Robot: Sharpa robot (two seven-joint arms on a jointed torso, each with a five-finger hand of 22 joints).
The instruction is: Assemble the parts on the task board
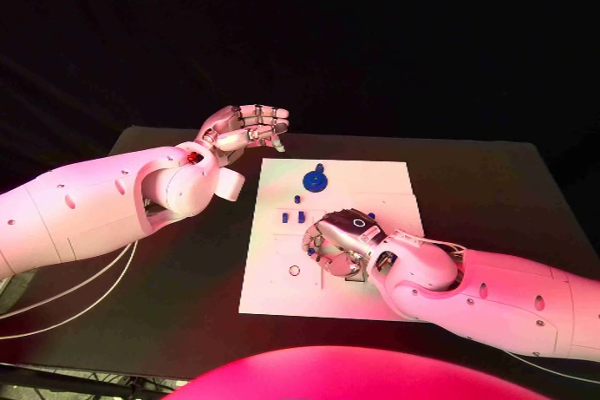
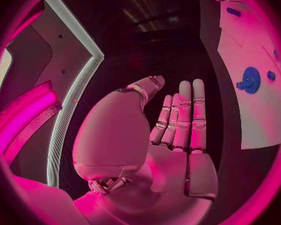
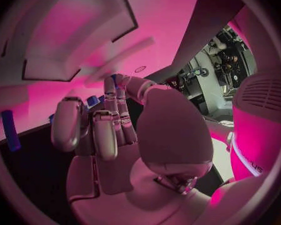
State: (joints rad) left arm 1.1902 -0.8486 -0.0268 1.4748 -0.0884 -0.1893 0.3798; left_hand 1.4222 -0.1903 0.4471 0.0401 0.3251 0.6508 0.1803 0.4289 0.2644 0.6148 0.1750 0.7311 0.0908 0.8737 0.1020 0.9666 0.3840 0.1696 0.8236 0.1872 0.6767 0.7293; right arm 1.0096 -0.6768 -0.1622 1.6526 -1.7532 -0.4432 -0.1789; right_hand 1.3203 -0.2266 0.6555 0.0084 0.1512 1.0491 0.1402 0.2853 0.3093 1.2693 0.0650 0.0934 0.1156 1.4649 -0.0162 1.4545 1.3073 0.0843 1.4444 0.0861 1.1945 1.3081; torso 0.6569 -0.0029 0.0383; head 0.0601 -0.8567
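Observation:
The white task board (image 1: 375, 179) lies in the middle of the black table. A round blue part (image 1: 316, 181) sits near its far edge, and small blue pieces (image 1: 293, 216) lie at its middle. My right hand (image 1: 344, 244) hovers low over the board's centre with its fingers curled down. In the right wrist view that hand (image 3: 115, 130) brings thumb and a fingertip together; a bit of blue shows there, but a hold is unclear. A blue piece (image 3: 10, 130) lies on the board (image 3: 159, 20) beside it. My left hand (image 1: 251, 127) is raised off the board's far left corner, its fingers (image 2: 185, 115) straight and empty.
A small ring mark (image 1: 295, 270) shows on the board's near left part. Bare black table (image 1: 500, 183) lies to the right of the board and along its left side. The round blue part (image 2: 250, 80) and the board (image 2: 253, 120) lie to the right of my left hand.

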